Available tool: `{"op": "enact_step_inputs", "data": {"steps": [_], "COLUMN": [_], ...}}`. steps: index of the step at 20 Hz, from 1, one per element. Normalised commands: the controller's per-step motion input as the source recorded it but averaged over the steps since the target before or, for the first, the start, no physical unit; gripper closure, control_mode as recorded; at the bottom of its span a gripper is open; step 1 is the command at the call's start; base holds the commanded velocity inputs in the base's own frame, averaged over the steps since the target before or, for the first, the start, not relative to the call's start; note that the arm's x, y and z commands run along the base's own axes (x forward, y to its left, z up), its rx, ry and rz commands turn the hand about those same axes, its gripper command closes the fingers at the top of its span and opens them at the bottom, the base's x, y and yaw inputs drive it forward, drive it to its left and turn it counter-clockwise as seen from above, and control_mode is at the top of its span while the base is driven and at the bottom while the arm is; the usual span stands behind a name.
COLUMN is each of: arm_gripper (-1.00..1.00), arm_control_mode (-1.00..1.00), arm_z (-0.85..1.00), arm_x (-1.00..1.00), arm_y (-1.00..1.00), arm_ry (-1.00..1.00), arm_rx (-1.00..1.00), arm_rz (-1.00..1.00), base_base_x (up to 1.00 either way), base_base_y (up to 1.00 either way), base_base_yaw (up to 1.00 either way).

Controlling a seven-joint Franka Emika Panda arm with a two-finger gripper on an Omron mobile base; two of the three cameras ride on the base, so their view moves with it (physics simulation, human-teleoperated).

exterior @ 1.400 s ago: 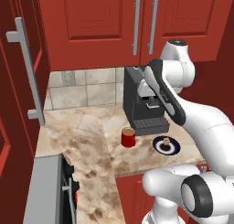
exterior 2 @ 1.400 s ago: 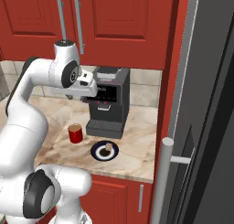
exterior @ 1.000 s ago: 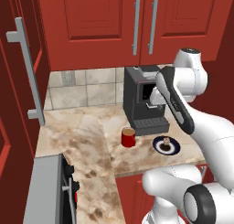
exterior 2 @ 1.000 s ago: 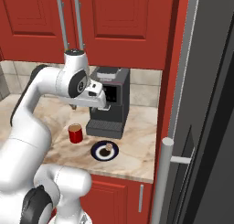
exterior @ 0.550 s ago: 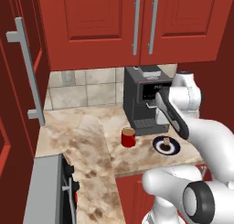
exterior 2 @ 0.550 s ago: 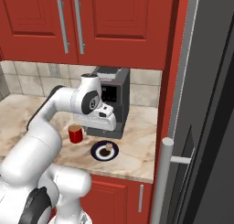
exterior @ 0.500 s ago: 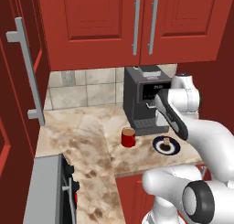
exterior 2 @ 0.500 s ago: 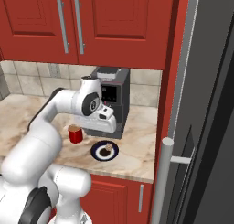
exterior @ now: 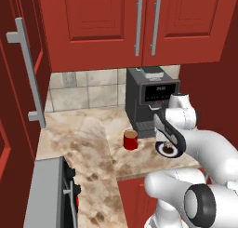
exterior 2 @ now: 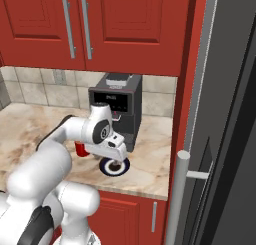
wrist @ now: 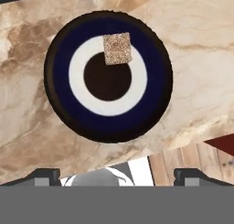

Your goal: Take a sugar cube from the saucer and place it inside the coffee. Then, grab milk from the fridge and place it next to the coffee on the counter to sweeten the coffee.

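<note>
Lowered since the earlier frame, the end effector hangs spread wide above the saucer; the sugar cube rests there, beyond its fingertips, on the saucer.

Navy-rimmed round saucer: partly covered by the white arm in the left base view; in the right base view its far part lies behind the hand.
Small red cylindrical cup: mostly hidden behind the arm in the right base view.
Tiny tan sugar cube: too small to make out in either base view.
Gripper: fingertips cut off at the hand view's bottom edge.
Tall grey fridge: cut off by the right edge.
</note>
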Motion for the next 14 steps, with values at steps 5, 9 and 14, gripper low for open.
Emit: {"op": "enact_step_inputs", "data": {"steps": [5, 9, 14], "arm_gripper": [-1.00, -1.00, -1.00], "arm_control_mode": [-1.00, -1.00, -1.00], "arm_z": [-0.26, -0.28, -0.20], "arm_x": [0.38, 0.29, 0.13], "arm_y": [0.00, -0.07, -0.18], "arm_ry": [-0.09, -0.10, -0.07], "arm_rx": [-0.01, -0.01, 0.00], "arm_rz": [-0.01, 0.00, 0.00], "base_base_x": [0.00, 0.00, 0.00], "base_base_y": [0.00, 0.00, 0.00], "base_base_yaw": [0.00, 0.00, 0.00]}}
